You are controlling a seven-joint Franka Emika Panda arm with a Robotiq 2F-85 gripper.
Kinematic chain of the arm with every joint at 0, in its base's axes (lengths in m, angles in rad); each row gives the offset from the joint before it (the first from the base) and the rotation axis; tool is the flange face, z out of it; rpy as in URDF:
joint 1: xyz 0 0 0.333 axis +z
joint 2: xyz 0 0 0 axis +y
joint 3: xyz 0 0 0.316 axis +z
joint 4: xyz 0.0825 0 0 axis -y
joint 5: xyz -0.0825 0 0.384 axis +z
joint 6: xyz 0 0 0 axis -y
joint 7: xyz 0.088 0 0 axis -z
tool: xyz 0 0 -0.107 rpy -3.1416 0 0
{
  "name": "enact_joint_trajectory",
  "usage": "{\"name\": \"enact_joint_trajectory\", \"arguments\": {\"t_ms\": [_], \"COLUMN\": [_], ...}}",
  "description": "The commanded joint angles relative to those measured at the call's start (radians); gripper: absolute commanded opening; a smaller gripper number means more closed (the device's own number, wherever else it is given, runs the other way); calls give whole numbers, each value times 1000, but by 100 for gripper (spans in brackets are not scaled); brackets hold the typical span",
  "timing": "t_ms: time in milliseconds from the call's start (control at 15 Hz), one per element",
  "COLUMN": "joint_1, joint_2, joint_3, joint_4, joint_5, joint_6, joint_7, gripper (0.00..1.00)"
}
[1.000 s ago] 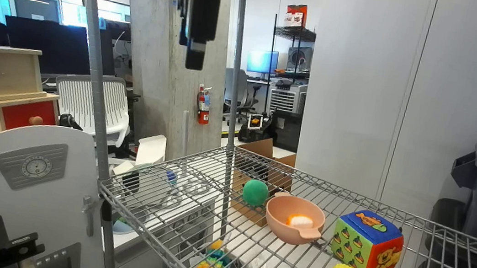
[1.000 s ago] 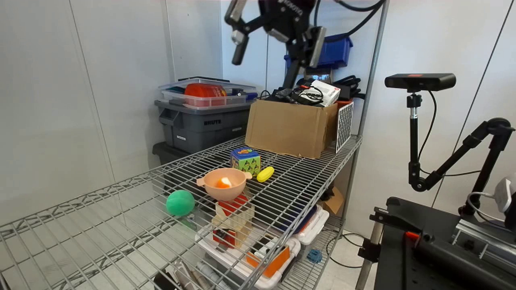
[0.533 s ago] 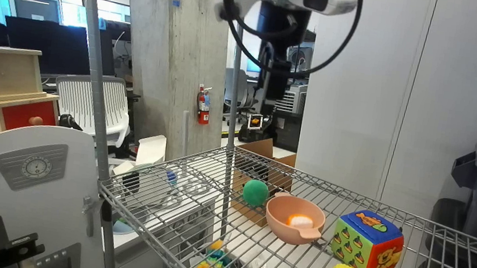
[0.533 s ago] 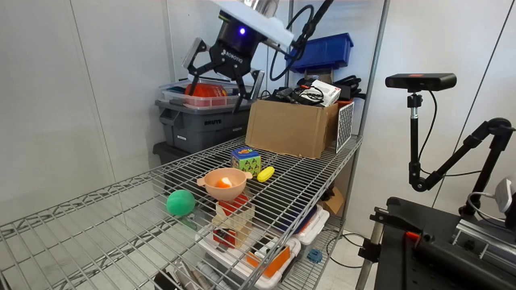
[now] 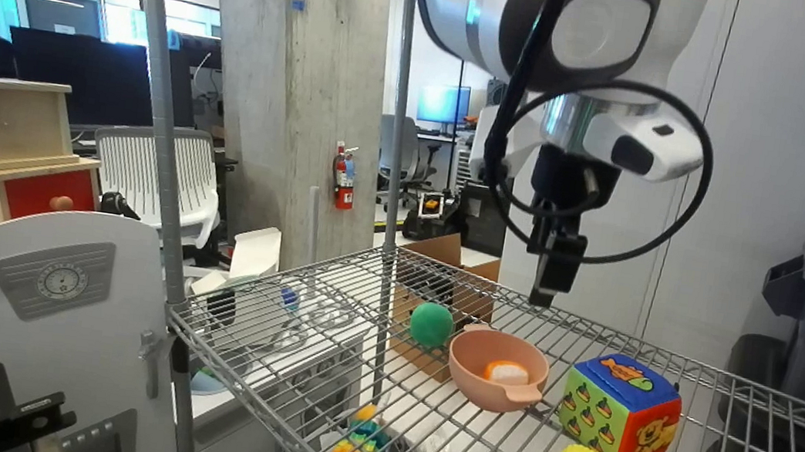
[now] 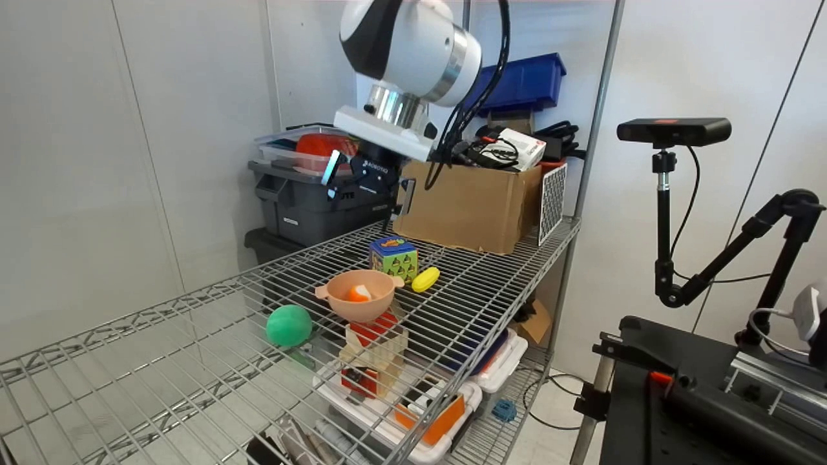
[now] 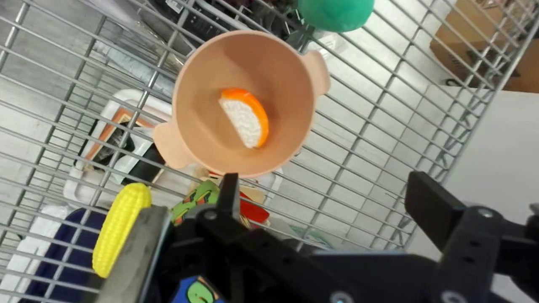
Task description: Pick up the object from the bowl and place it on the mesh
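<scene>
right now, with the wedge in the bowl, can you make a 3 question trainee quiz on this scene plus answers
1. True or false: the gripper is open and holds nothing.
2. Which item lies in the bowl?
a) green ball
b) orange-rimmed white wedge
c) yellow corn toy
3. Fill in: the bowl rests on the same metal wire ____ where the task wants the wedge placed.

Key: 1 true; 2 b; 3 mesh.

Brings the Robotiq gripper point(image 5: 545, 290) lower than half a second ago, nearer the wire shelf point(image 6: 488, 265) and cloth toy cube point(image 5: 620, 407); brings more of the Franka arm point(image 6: 420, 55) into both exterior views; uncovers the lit monitor point(image 5: 443, 104) in an exterior view.
</scene>
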Motion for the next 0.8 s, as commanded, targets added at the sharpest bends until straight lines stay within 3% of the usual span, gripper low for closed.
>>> {"name": "enact_joint_trajectory", "arguments": {"t_ms": [0,467,533,733], "joint_1": [41,54,50,41], "joint_2": [154,295,291,270], "joint_3": [-19,-21,-24,-31], "joint_4": [137,288,293,299], "joint_5": [-68,-147,-152,-160], "joint_6": [-20,-85,-97,-131], "joint_7": [119,248,257,276], "gripper": [100,100,92,98]}}
